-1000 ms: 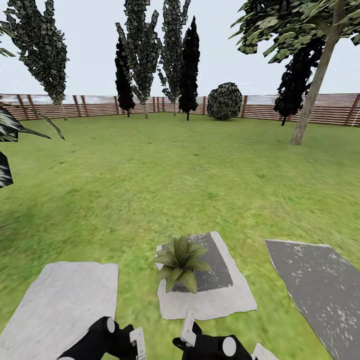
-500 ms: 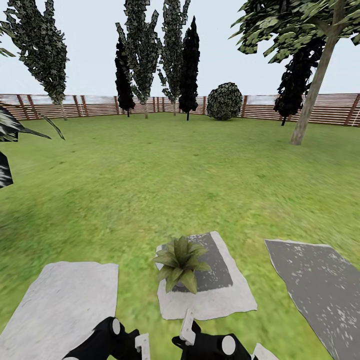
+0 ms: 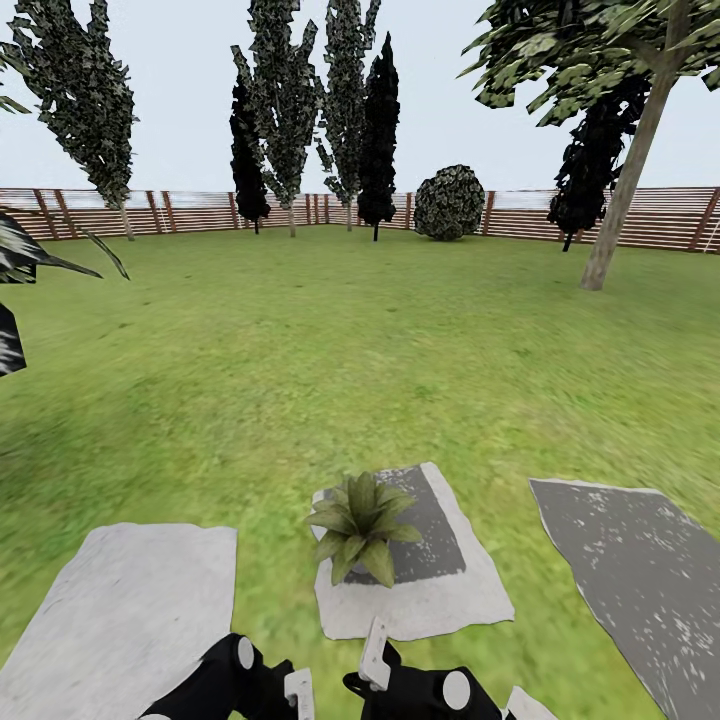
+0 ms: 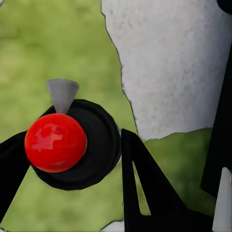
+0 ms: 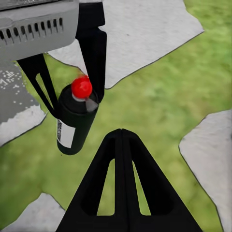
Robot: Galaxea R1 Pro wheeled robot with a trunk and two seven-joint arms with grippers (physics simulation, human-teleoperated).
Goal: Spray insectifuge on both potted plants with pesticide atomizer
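The pesticide atomizer (image 5: 75,121) hung above the grass, apparently clamped in the left gripper (image 5: 67,72); the right gripper's (image 5: 123,183) fingers lay together, empty. One potted plant (image 3: 360,525) sat just ahead on a stepping stone (image 3: 440,600), unsprayed as far as could be judged.

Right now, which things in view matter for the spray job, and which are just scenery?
Job:
- pesticide atomizer, clamped in the left gripper
- potted plant, sitting on the middle stepping stone

Scenery:
- lawn
- fence
- trees
- round bush
- side stepping stones
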